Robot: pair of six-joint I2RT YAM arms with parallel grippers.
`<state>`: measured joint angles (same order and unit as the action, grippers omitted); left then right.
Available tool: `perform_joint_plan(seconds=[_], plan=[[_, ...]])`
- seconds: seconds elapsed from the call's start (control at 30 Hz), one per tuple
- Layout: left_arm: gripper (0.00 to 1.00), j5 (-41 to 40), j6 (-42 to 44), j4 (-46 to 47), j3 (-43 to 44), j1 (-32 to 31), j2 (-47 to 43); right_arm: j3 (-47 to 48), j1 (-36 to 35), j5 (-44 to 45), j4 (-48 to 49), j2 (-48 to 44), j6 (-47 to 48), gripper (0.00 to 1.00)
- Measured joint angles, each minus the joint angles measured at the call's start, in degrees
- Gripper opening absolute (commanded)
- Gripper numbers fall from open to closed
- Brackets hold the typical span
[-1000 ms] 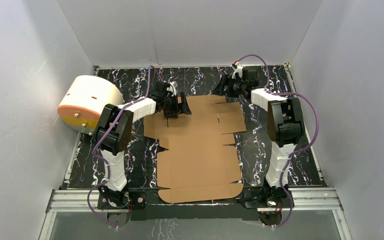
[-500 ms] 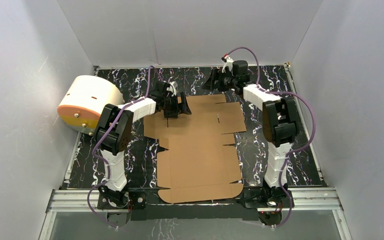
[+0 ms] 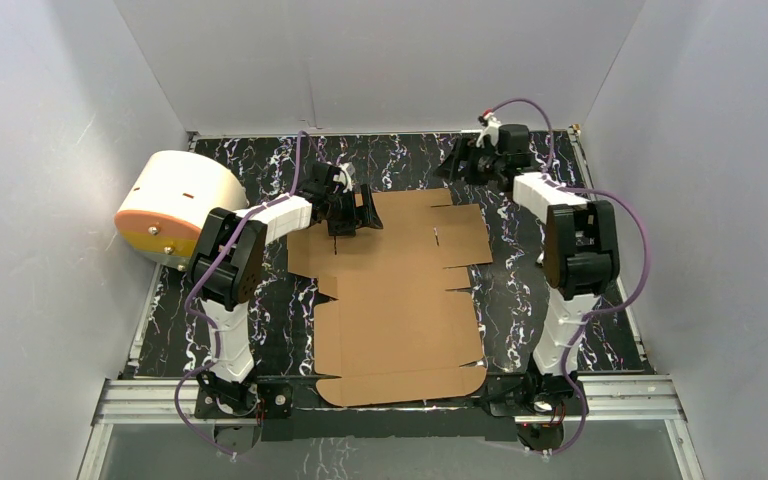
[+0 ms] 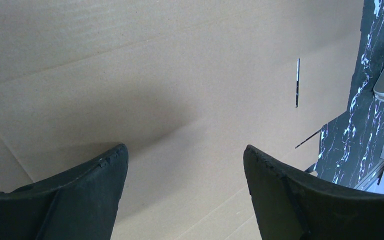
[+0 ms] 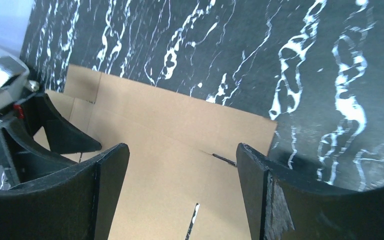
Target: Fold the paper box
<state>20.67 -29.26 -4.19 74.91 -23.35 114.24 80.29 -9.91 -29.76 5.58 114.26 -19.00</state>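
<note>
left fingers (image 4: 85, 192): spread wide, nothing between them, low over the far-left part of the paper box (image 3: 400, 300)
right fingers (image 5: 87, 190): spread wide, empty, above the counter (image 3: 505, 300) just past the box's far-right corner
paper box: flat unfolded sheet, mid-counter between the arms
cylinder (image 3: 175, 200): far left, apart from the sheet
</note>
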Motion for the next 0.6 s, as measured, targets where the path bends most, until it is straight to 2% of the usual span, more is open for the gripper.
perform_joint_plan(seconds=[0.2, 0.6], plan=[[0.84, -0.15, -0.02, -0.02, 0.00, 0.00, 0.00, -0.59, 2.40, 0.00, 0.39, -4.35, -0.11, 0.88], [0.84, -0.26, -0.35, -0.09, 0.07, -0.02, 0.00, -2.40, 0.07, -0.04, 0.59, -4.42, -0.11, 0.88]])
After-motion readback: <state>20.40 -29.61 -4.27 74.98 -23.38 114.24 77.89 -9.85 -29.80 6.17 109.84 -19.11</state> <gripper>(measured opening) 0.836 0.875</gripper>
